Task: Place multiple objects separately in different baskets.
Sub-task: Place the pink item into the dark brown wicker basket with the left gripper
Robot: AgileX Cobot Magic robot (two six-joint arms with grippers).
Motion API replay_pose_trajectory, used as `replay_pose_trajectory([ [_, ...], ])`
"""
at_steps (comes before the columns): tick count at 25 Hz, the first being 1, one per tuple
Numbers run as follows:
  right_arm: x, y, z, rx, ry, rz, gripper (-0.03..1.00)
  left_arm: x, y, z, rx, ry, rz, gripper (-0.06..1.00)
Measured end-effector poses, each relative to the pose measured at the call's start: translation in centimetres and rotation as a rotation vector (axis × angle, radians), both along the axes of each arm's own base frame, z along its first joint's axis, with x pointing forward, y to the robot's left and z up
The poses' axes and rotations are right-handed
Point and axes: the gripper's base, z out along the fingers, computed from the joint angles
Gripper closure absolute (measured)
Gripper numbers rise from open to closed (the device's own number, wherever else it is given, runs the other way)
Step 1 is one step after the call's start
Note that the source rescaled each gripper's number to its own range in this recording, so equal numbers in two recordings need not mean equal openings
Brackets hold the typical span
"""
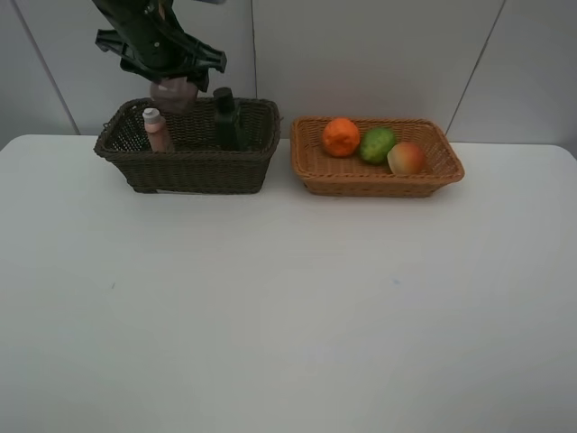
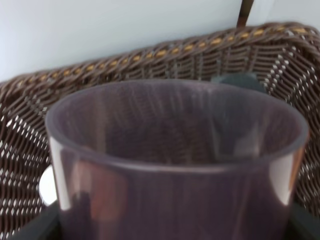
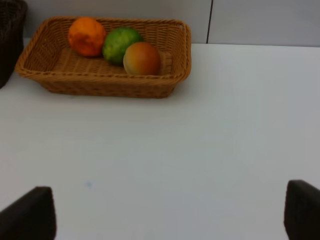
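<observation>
My left gripper [image 1: 171, 79] is shut on the translucent mauve cup [image 1: 173, 94] and holds it upright just over the back of the dark brown basket [image 1: 194, 168]. In the left wrist view the cup [image 2: 175, 165] fills the picture, with the basket's rim [image 2: 150, 55] behind it. A pink white-capped bottle [image 1: 157, 129] and a dark bottle [image 1: 225, 118] stand in that basket. The light tan basket [image 1: 361, 183] holds an orange [image 1: 341, 136], a green fruit [image 1: 378, 144] and a red-orange fruit [image 1: 407, 159]. My right gripper [image 3: 165, 215] hangs open over the bare table, well in front of the tan basket [image 3: 100, 86].
The two baskets stand side by side at the back of the white table [image 1: 288, 307], close to the grey wall. A corner of the dark basket [image 3: 10, 35] shows in the right wrist view. The right arm is outside the high view.
</observation>
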Motion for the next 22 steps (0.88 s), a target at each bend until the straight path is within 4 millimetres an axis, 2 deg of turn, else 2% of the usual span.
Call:
replay_pose_trajectory([
  [6,0.0,0.0,0.0,0.000,0.000,0.000,-0.03,1.4,1.2,-1.7,-0.005,-0.013,0.015,0.21],
  [14,0.0,0.0,0.0,0.000,0.000,0.000,-0.03,2.2,1.1,-5.0,0.003,0.033,0.012,0.21],
  [22,0.0,0.0,0.0,0.000,0.000,0.000,-0.03,2.2,1.0,-5.2,-0.027,0.031,0.017,0.21],
])
